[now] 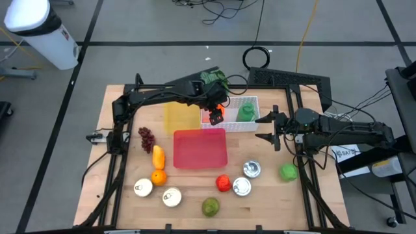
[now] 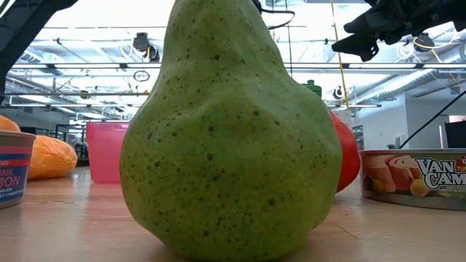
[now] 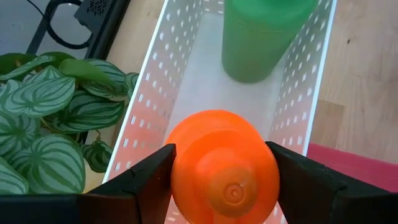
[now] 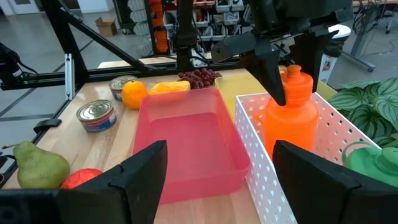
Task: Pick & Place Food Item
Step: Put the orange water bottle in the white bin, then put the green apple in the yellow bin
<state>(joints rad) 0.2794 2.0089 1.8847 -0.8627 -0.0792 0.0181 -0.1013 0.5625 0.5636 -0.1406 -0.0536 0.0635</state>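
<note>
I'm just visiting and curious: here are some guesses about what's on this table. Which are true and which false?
1. The left gripper has its fingers around an orange bottle over the white perforated basket. True.
2. A green bottle stands in that basket. True.
3. The pink tray holds the bunch of grapes. False: nothing shows in the tray; the grapes lie on the table beside it.
4. The right gripper carries a can. False: it is open with nothing in it, beside the basket.
5. The pear lies inside the yellow tray. False: it sits on the table's near edge.
</note>
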